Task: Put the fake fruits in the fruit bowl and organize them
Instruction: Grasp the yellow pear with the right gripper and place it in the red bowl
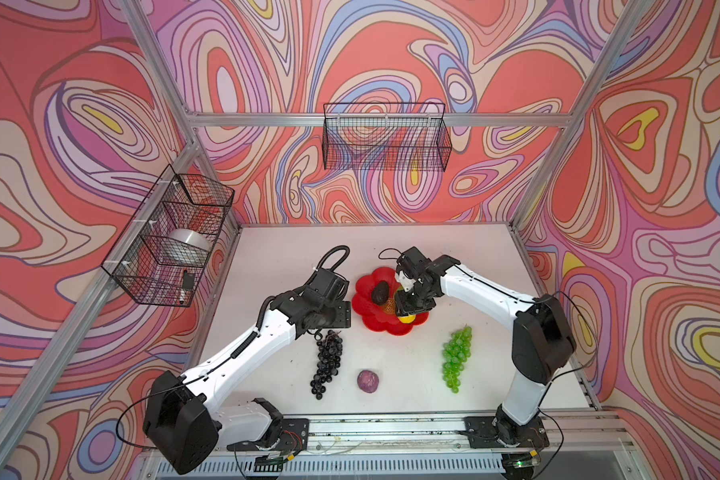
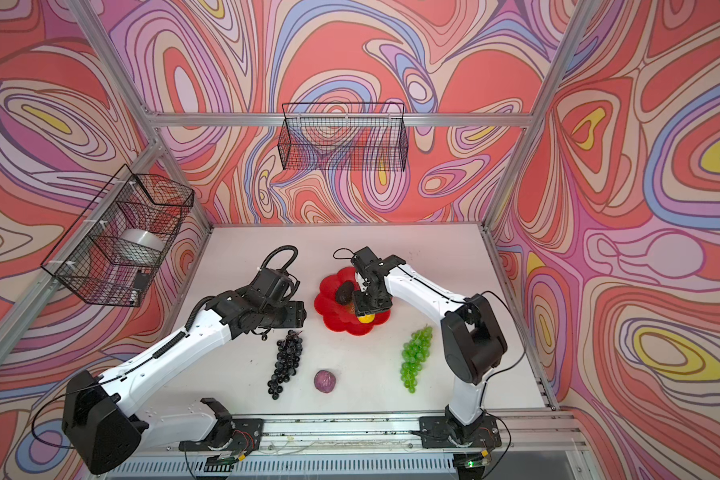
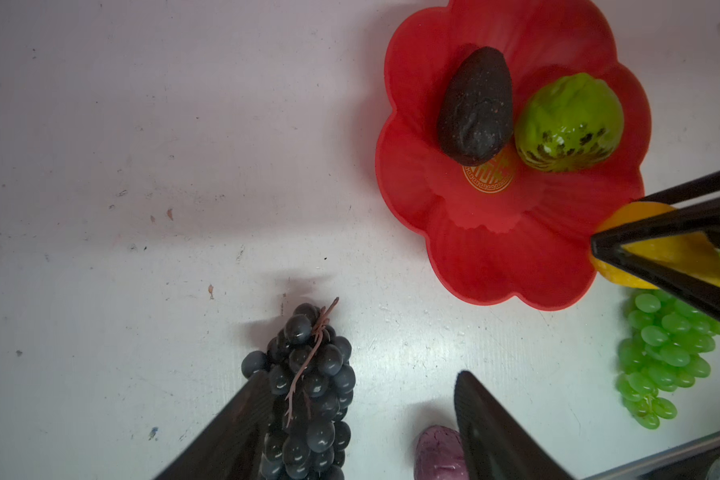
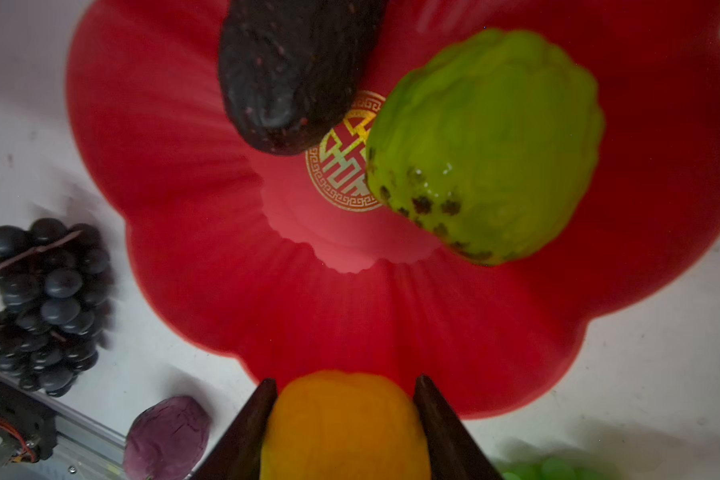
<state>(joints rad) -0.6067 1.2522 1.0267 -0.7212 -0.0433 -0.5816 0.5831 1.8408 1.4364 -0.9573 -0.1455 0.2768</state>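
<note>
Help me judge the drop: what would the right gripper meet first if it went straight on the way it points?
The fruit bowl: the right gripper, shut on the yellow-orange fruit, points at a bare red petal near the rim. The fruit would likely touch first; its height is unclear.

No words or numbers can be read. The fruit bowl [image 4: 175, 174] carries one sign at its centre, a gold round emblem [image 4: 344, 183]. It shows a stylised character in a fret border. In a top view the avocado [image 1: 380, 292] covers its eleven o'clock edge.

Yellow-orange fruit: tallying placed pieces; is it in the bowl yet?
Not released: the right gripper clasps the yellow-orange fruit at the edge of the red bowl.
</note>
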